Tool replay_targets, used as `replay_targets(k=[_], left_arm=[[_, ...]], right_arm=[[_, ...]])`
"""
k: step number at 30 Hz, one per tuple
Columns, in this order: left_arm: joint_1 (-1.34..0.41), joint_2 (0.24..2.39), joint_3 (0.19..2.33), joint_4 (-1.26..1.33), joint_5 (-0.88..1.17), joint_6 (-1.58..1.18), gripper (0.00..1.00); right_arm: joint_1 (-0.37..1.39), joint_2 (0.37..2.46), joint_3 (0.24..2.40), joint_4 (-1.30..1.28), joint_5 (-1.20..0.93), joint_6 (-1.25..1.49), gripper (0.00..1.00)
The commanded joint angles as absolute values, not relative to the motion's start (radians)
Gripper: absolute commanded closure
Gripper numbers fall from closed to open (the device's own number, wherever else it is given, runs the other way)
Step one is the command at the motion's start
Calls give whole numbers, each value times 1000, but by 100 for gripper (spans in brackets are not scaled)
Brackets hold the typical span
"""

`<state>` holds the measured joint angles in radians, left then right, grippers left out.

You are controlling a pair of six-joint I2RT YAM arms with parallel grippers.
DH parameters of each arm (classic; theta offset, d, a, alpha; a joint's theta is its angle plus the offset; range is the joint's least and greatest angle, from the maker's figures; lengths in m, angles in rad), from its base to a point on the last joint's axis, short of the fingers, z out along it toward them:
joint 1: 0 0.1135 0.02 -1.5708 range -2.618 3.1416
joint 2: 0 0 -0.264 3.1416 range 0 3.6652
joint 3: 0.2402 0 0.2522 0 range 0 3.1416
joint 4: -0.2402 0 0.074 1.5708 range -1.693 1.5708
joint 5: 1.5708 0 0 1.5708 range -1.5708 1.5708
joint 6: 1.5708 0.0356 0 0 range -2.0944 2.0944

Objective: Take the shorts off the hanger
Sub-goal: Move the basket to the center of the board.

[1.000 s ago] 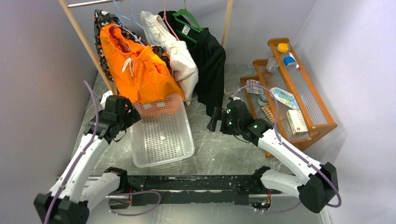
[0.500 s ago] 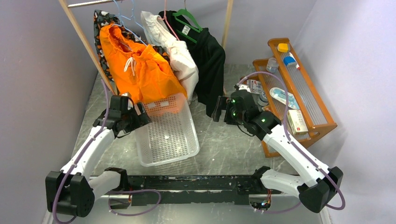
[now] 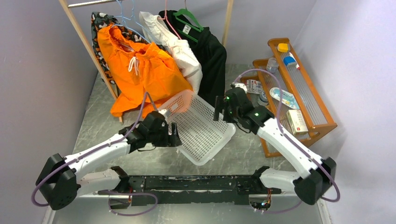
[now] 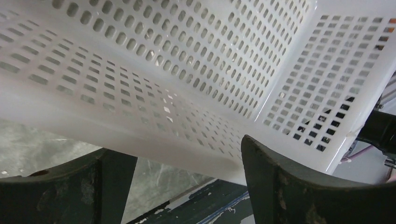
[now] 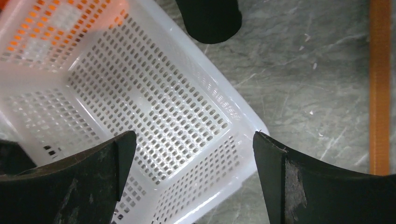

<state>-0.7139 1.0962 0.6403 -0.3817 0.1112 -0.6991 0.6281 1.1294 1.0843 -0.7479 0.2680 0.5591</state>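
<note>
The orange shorts (image 3: 144, 77), with a white drawstring, hang from a light blue hanger (image 3: 125, 21) on the rail at the back left. Their lower hem lies against the far corner of a white perforated basket (image 3: 219, 140). My left gripper (image 3: 176, 137) is low at the basket's near left side, well below the shorts. In the left wrist view it (image 4: 182, 147) is open, with the basket's wall (image 4: 187, 56) just past its fingertips and table showing between them. My right gripper (image 3: 218, 112) hovers open over the basket's right corner (image 5: 154, 107), nothing between its fingers (image 5: 194, 135).
A white garment (image 3: 175, 46), a black garment (image 3: 210, 56) and a patterned one (image 3: 100, 23) hang on the same rail between slanted wooden posts (image 3: 88, 46). A stepped wooden shelf (image 3: 317, 112) with small items stands at the right.
My left arm swung right and down along the basket, which turned and slid to the right. The left jaws narrowed a little. The shorts' hem spread wider; the right gripper moved slightly back.
</note>
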Motion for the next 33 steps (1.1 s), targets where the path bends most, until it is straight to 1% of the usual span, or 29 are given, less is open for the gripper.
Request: replay_targets(k=[1,3,5,6,9,11,12,14,16,17,18,19,22,23,26,29,32,33], left_arm=[[-777,1071,623,-352,-24,-807,15],[-779,1036,613,-370,-43,-826,14],[-782,993,610,-397,-73,-840,13],[-782,972,612,-416,-91,-846,12],[-782,916,620,-464,-136,-865,8],[-782,890,625,-479,-152,-868,7],[-781,888,629,-483,-160,-866,6],[-781,885,638,-490,-178,-868,5],[-782,894,645,-480,-189,-866,4],[-781,900,648,-465,-185,-862,4],[-781,908,653,-456,-177,-859,4],[-782,922,661,-450,-169,-857,4],[-782,958,676,-423,-123,-837,4],[-782,969,679,-412,-109,-830,5],[-784,998,686,-390,-81,-811,5],[-784,1014,693,-391,-80,-804,5],[-785,1010,695,-392,-83,-798,5],[-784,1009,697,-399,-91,-800,5]], right_arm=[[609,1273,1094,-685,201,465,0],[596,1382,1124,-654,184,394,0],[584,1470,1155,-646,264,373,0],[573,1505,1170,-645,269,354,0],[527,1586,1191,-618,195,296,1],[525,1592,1184,-605,134,292,2],[523,1578,1159,-587,102,296,3],[524,1553,1106,-590,105,336,8],[524,1535,1037,-637,175,436,15],[524,1505,998,-673,211,499,23],[526,1460,944,-700,235,549,26],[528,1408,899,-718,255,615,27],[527,1226,798,-792,316,748,28],[526,1178,787,-857,350,808,28],[527,1071,839,-1007,460,961,28],[520,995,885,-1116,622,1056,28],[509,948,908,-1204,650,1136,27],[509,934,912,-1206,637,1152,24]])
